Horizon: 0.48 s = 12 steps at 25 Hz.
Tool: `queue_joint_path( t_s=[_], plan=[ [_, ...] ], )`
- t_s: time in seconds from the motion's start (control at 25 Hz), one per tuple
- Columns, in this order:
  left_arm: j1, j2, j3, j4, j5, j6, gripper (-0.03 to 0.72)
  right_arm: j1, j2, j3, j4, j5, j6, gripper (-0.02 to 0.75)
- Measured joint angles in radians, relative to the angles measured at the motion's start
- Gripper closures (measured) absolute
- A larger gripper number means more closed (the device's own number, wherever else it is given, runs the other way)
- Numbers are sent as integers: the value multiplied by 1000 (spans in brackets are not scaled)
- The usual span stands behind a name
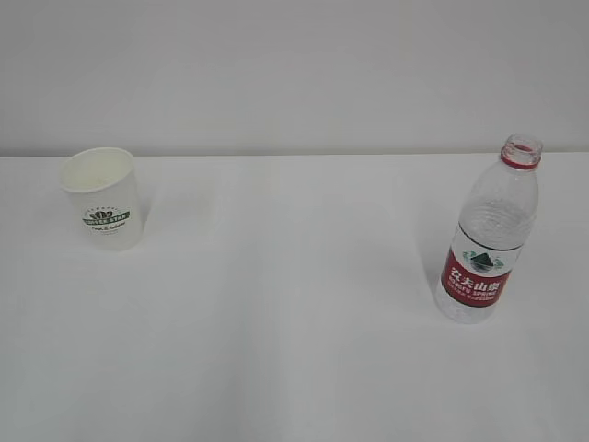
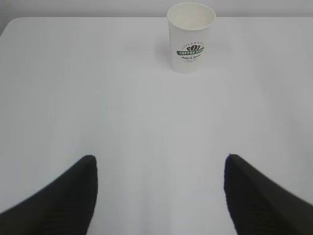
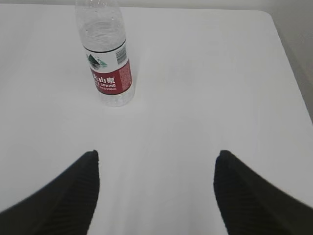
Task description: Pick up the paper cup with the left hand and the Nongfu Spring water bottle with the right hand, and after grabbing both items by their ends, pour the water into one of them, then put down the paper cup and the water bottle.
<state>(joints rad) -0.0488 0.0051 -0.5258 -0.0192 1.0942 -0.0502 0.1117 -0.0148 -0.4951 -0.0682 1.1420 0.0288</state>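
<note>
A plain pale wall is seen behind a bare white desk (image 1: pixel 294 350), evenly lit, with nothing on it but the two things of the task. The surface is smooth and matte, and soft shadows are cast beside each item.

The paper cup (image 2: pixel 190 36) is found standing upright, mouth up, well ahead of the left hand (image 2: pixel 159 196) and slightly to its right side, the green logo turned toward the wrist camera. The left hand is spread wide, both dark fingers (image 2: pixel 63 196) framing empty desk; nothing is held.

The Nongfu Spring water bottle (image 3: pixel 105 58) is set upright too, cap off by the look of the open red-ringed neck in the exterior view, ahead of the right hand (image 3: pixel 156 193) and off to its left. That hand is likewise held wide and empty, its fingers (image 3: pixel 249 196) low in the picture.

The layout is judged deliberate: cup placed on the left arm's side, bottle on the right arm's, well apart, so each can be reached without the arms crossing. Both hands are opened in readiness, it would seem, for the approach; no grasp has been made yet. Water inside the bottle cannot be made out with certainty; beads are seen on the upper wall.
</note>
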Motion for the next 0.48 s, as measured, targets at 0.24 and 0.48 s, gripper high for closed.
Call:
queue_joint_path(
  t_s=[0.24, 0.48],
  plan=[
    [0, 0, 0, 0, 0, 0, 101, 0, 0, 0, 0, 0, 0, 189],
    [0, 0, 0, 0, 0, 0, 101, 0, 0, 0, 0, 0, 0, 189]
  ],
)
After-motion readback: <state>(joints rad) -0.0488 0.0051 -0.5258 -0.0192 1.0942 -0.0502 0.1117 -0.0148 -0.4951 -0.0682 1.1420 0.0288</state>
